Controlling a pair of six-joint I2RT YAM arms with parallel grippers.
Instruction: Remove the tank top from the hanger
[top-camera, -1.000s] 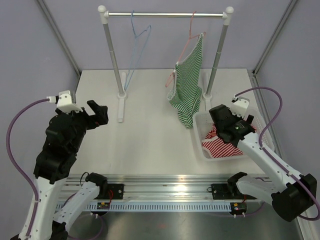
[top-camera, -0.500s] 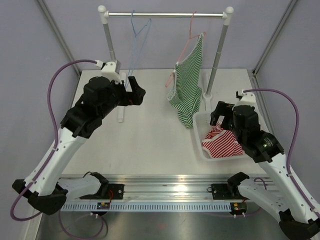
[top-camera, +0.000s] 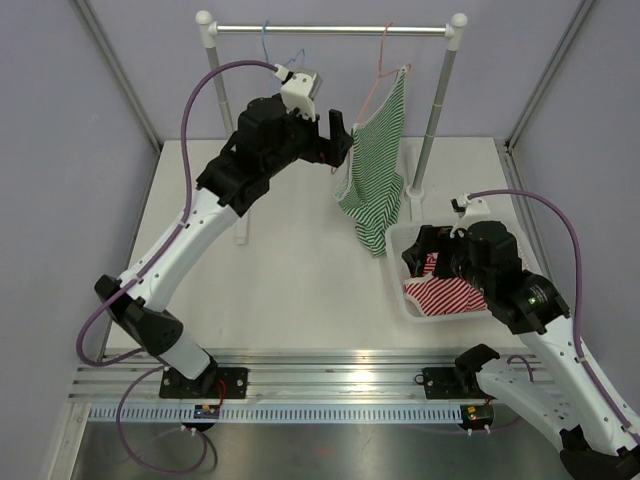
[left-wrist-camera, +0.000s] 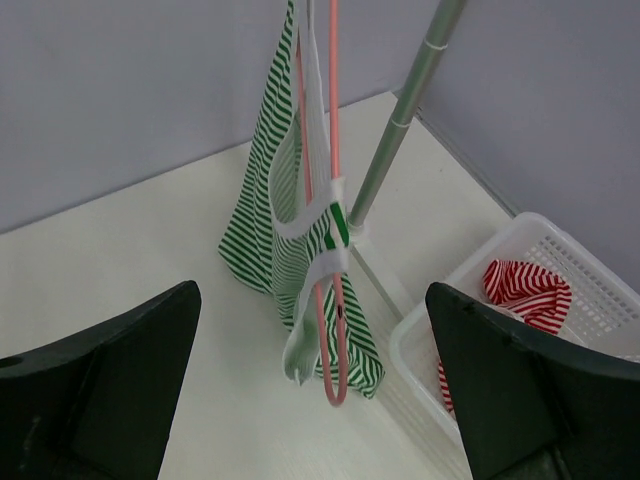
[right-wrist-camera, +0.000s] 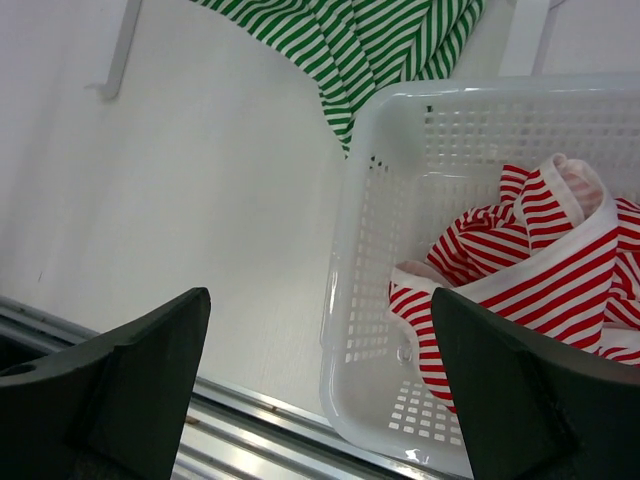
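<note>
The green-striped tank top (left-wrist-camera: 262, 180) hangs on its pink hanger (left-wrist-camera: 333, 100) from the rail (top-camera: 330, 30). The left fingers (left-wrist-camera: 100, 390), spread wide, have swung up from the near-left of the table (top-camera: 280, 270) to frame it, probably ready to grasp. The right fingers (right-wrist-camera: 110, 390), also apart, hover by the basket (right-wrist-camera: 350, 250).

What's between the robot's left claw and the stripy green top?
Nothing but air. In the left wrist view the green top hangs on its pink hanger just ahead of the open left gripper, untouched.
</note>
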